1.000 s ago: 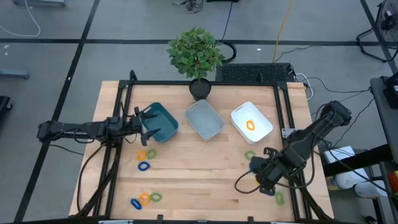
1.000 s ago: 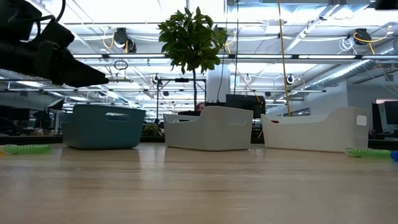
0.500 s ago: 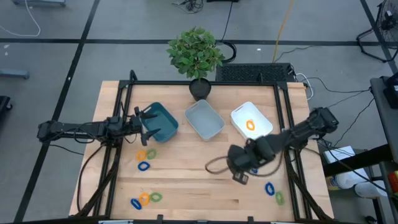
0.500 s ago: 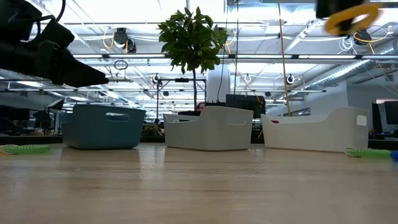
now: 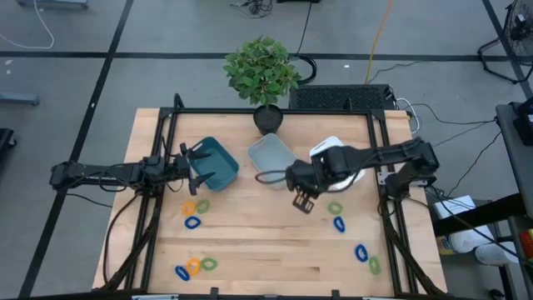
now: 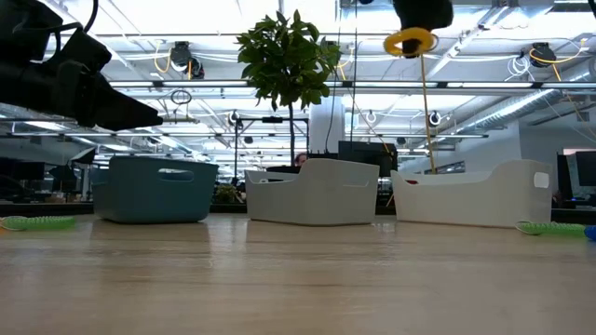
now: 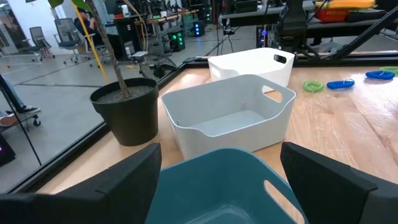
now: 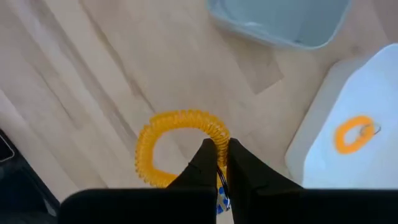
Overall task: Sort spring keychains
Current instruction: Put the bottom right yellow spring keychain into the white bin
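My right gripper (image 8: 217,155) hangs high over the table's middle (image 5: 301,202), shut on an orange spring keychain (image 8: 180,146), which the low view shows under the fingers (image 6: 410,42). Another orange keychain (image 8: 354,134) lies in the white bin (image 8: 373,81). Loose keychains lie on the wood: a green one (image 5: 335,208) and a blue one (image 5: 339,223) near my right gripper, and others at the left (image 5: 192,222) and front (image 5: 193,267). My left gripper (image 7: 227,180) stands open over the teal bin (image 5: 215,164). My right gripper pinches one spot on the orange coil's loop (image 8: 219,134) between its two fingertips (image 8: 202,158). The fingers come from above, pointing steeply down. The rest of the loop sticks out to one side of the fingertips, lifted well clear of the table.
A grey-blue bin (image 5: 273,158) stands between the teal and white bins. A potted plant (image 5: 263,75) stands at the far edge. More keychains lie at the front right (image 5: 361,252). Black frame rails run along the table's left and right sides.
My right gripper has swung from the table's front right toward the middle and the far edge, rising a little and rolling its wrist. It stays shut on the orange keychain, which has travelled with it clear of the table.
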Robot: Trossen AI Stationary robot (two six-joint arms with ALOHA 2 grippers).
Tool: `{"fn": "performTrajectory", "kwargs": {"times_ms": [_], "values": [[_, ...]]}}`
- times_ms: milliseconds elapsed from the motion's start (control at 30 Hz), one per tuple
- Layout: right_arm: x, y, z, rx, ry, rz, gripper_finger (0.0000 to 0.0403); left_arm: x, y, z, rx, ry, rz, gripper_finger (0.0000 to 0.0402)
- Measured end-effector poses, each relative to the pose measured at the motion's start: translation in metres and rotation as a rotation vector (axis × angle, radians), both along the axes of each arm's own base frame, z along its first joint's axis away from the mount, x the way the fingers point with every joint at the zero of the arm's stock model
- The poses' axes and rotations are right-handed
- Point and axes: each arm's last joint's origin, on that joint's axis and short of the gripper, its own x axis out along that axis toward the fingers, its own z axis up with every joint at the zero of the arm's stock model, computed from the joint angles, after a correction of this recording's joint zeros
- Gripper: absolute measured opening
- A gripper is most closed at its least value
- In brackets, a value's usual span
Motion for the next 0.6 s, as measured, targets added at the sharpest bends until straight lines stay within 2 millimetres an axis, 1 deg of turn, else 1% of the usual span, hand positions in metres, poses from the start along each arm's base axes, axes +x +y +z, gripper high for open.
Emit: {"fn": "performTrajectory", "kwargs": {"times_ms": [133,300,467,600], "values": [[-0.002,-0.021,-0.001,-0.015,0.054,-0.021,0.0,0.0,0.0,0.0,0.0,0.0,0.0,0.0335],[-0.018,-0.042,0.004,-0.066,0.157,-0.079,0.0,0.0,0.0,0.0,0.0,0.0,0.0,0.0335],[-0.025,-0.055,0.01,-0.065,0.131,-0.122,0.0,0.0,0.0,0.0,0.0,0.0,0.0,0.0335],[-0.035,-0.067,0.011,-0.062,0.135,-0.166,0.0,0.0,0.0,0.0,0.0,0.001,0.0,0.0335]]}}
